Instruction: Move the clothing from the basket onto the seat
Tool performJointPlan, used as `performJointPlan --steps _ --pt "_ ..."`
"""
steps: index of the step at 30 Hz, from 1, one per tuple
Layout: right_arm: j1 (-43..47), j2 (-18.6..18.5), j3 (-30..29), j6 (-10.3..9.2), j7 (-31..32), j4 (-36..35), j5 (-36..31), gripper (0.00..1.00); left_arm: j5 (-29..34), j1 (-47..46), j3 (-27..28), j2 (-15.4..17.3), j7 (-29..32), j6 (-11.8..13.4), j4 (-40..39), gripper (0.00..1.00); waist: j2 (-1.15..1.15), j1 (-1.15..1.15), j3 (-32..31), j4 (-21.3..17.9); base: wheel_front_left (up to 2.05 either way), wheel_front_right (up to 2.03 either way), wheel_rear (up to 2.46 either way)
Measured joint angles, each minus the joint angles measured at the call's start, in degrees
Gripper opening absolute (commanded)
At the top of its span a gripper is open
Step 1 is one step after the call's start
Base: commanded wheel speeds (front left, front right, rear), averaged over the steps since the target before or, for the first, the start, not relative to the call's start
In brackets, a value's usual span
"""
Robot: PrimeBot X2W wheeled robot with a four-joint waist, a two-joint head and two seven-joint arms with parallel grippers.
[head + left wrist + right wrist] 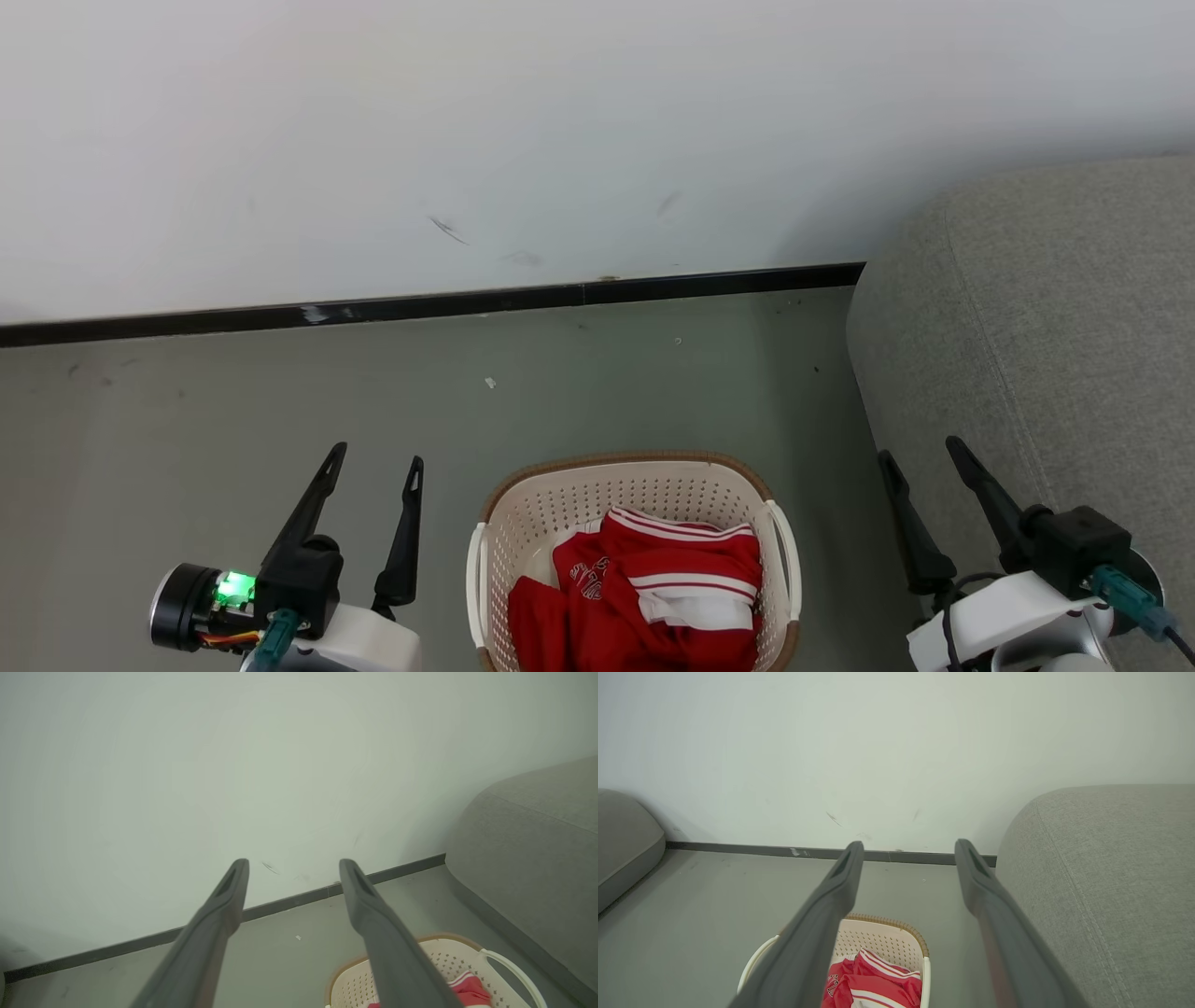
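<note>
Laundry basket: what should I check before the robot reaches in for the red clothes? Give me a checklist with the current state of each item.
1. The clothes lie in the basket: ok.
2. The left gripper is open and holds nothing: ok.
3. The right gripper is open and holds nothing: ok.
4. A gripper is over the clothes: not ok; one stands on each side of the basket.
5. The seat is beside the basket, on the robot's right: ok.
6. How many garments are in the heap: cannot tell.
</note>
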Motion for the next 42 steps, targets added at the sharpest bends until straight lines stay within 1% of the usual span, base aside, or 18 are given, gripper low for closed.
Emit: performJointPlan --steps 6,11,19,24,32,42 --pt "-0.1 0.0 -0.6 0.00 0.0 -1.6 0.0 1.00 1.4 -2.8 -2.1 -0.1 0.0 -1.5 2.5 1.00 0.00 0.00 2.3 -0.4 0.00 0.00 0.00" --pt "-0.4 0.0 -0.7 0.00 0.0 -3.0 -0.1 1.00 2.0 -5.6 -4.3 -0.3 0.0 -3.2 5.0 1.00 0.00 0.00 4.6 -0.8 0.00 0.00 0.00" --pt "-4.0 0.0 -0.7 0.00 0.0 -5.8 -0.7 1.00 3.5 -9.3 -7.8 -0.5 -0.2 -5.4 10.3 1.00 0.00 0.00 8.6 -1.6 0.00 0.00 0.00" --pt "-5.2 -0.1 -1.3 0.00 0.0 -7.3 -1.1 1.00 5.2 -11.8 -9.1 -0.6 -0.2 -6.0 13.8 1.00 0.00 0.00 11.1 -2.1 0.00 0.00 0.00" --pt "-6.6 -0.1 -1.9 0.00 0.0 -9.0 -1.1 1.00 5.8 -16.0 -10.1 -0.8 -0.2 -6.4 19.3 1.00 0.00 0.00 15.8 -3.3 0.00 0.00 0.00" --pt "-10.2 -0.1 -2.0 0.00 0.0 -11.0 0.2 1.00 7.0 -21.5 -11.7 -1.1 -0.2 -7.0 23.2 1.00 0.00 -0.01 20.9 -5.1 0.00 0.00 0.00"
